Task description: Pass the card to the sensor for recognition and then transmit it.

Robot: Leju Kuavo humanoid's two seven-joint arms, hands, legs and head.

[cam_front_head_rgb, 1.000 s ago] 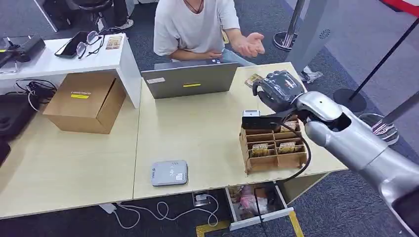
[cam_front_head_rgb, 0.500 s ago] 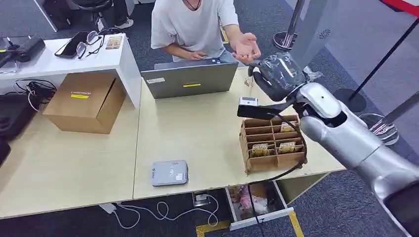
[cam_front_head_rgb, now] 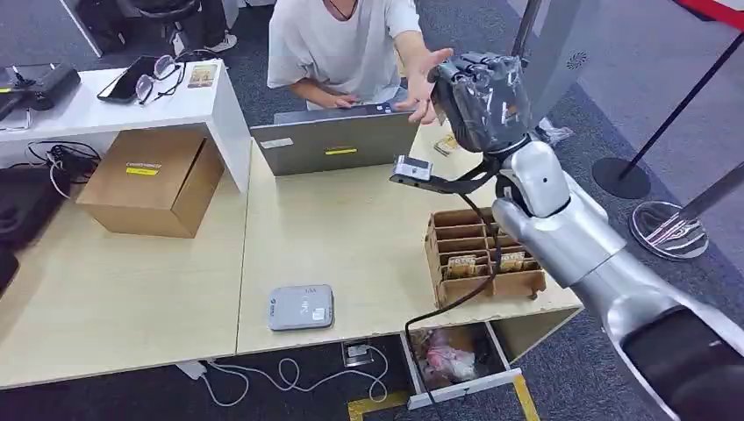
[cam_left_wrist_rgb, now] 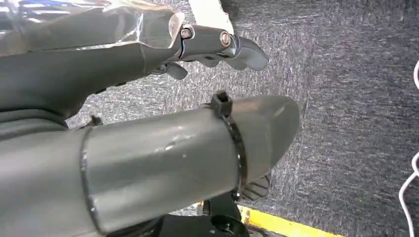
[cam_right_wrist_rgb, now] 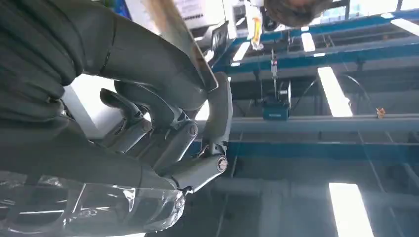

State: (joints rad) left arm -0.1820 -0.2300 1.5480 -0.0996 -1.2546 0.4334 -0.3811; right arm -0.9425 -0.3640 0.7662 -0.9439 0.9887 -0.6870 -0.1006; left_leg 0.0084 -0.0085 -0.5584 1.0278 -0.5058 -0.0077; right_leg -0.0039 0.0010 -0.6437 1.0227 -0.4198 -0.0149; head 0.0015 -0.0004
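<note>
The card (cam_right_wrist_rgb: 180, 42) is pinched between the thumb and a finger of the right hand (cam_front_head_rgb: 478, 96) — raised high over the far edge of the table (cam_front_head_rgb: 158, 289), right at a person's open palm (cam_front_head_rgb: 427, 74). The grey sensor (cam_front_head_rgb: 300, 307) lies near the table's front edge, well apart. The left hand (cam_left_wrist_rgb: 148, 98) hangs over carpet — fingers loosely apart, holding nothing.

Right hand (cam_front_head_rgb: 481, 98) raised from just above the card rack (cam_front_head_rgb: 482, 254) up and toward the person, now level with the person's hand (cam_front_head_rgb: 425, 77) and just beside it, wrist turned upward. Card (cam_right_wrist_rgb: 180, 42) pinched between thumb and fingers. Person's hand moved from open palm-up over the desk edge to reaching toward the right hand.
</note>
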